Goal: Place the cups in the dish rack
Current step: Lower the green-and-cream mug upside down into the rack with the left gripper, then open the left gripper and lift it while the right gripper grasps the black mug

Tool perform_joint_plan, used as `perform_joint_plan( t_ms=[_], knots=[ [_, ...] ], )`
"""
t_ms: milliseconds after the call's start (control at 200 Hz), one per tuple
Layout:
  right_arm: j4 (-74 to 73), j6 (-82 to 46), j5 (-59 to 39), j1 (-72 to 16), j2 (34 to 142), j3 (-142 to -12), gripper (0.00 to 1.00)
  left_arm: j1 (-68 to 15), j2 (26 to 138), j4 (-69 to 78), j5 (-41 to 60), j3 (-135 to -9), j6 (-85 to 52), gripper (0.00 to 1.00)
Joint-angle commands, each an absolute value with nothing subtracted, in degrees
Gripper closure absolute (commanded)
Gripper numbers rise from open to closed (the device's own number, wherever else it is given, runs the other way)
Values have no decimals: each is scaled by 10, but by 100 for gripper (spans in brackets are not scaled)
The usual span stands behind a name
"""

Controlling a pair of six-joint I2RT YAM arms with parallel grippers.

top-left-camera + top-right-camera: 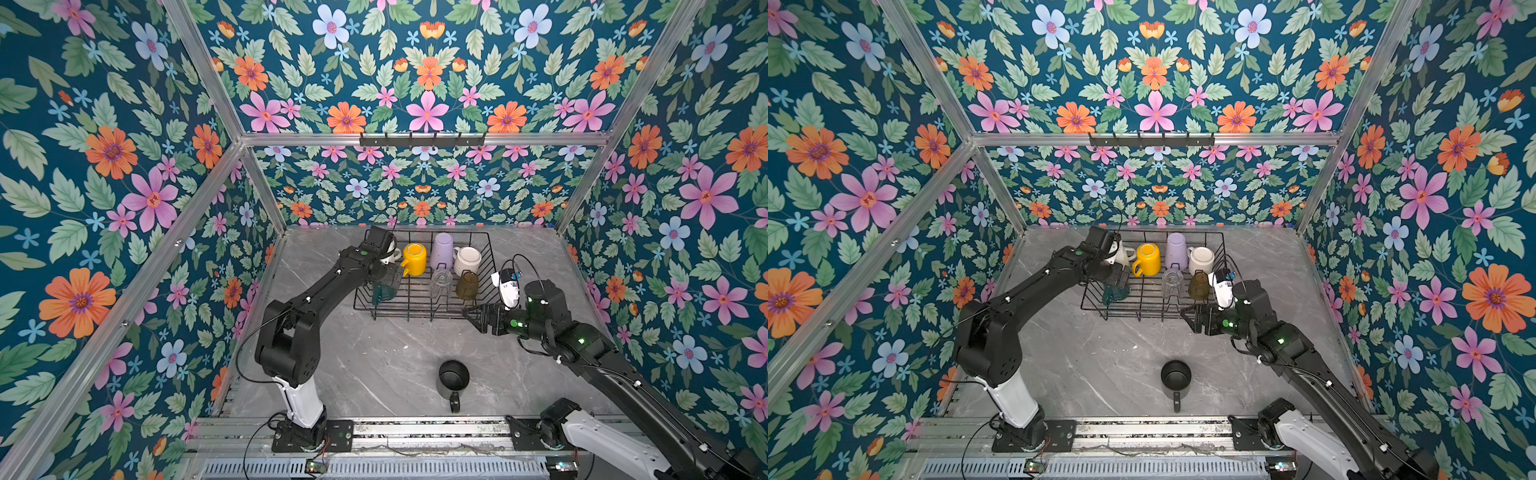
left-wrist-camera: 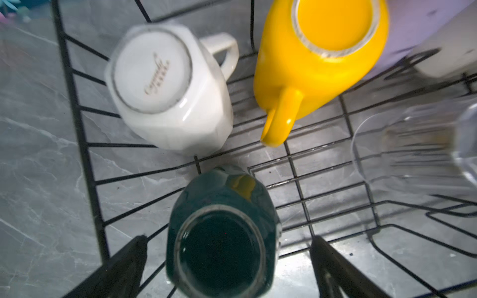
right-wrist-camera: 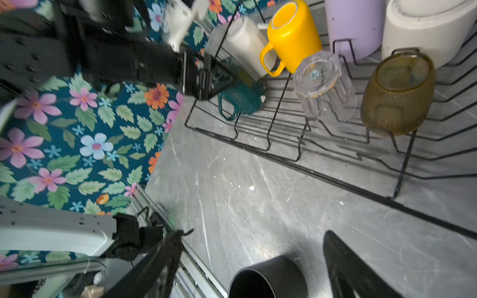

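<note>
Dish rack (image 1: 409,309): black wire, at the far middle of the grey marbled tabletop (image 1: 365,353).
Far row: white faceted mug (image 2: 165,87), yellow mug (image 1: 414,258), lavender tumbler (image 1: 442,249), cream-white mug (image 1: 467,259), all base up.
Near row: dark green mug (image 2: 222,232), clear glass (image 1: 440,282), olive-amber glass (image 1: 467,284), all base up.
Left gripper (image 2: 228,237): over the dark green mug at the rack's near left corner. Fingers are spread, with a gap on both sides and no contact.
Right gripper (image 3: 251,232): off the rack's near right corner, above the tabletop. Jaws are apart and nothing is held.
Black mug (image 1: 453,376): upright on the tabletop, outside the rack, well apart from both grippers, handle toward the near edge.
</note>
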State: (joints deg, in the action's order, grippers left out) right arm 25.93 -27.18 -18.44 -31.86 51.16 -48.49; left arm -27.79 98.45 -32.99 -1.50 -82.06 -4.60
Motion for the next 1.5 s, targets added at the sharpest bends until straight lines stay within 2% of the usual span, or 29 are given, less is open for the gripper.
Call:
perform_joint_plan(
  t_ms=[0, 315, 505, 910, 1495],
  knots=[
    [351, -237, -121, -353, 529, -498, 17, -278, 936, -254, -19, -789, -61, 0],
    [459, -250, -11, -489, 579, -504, 28, -277, 761, -62, -11, -647, -81, 0],
    [484, -243, 11, -527, 623, -517, 33, -277, 690, -4, -9, -594, -95, 0],
    [461, -203, -3, -543, 714, -534, 45, -276, 583, 47, -30, -531, -104, 0],
    [398, -164, -4, -555, 786, -530, 57, -275, 553, 54, -31, -519, -102, 0]
  ],
)
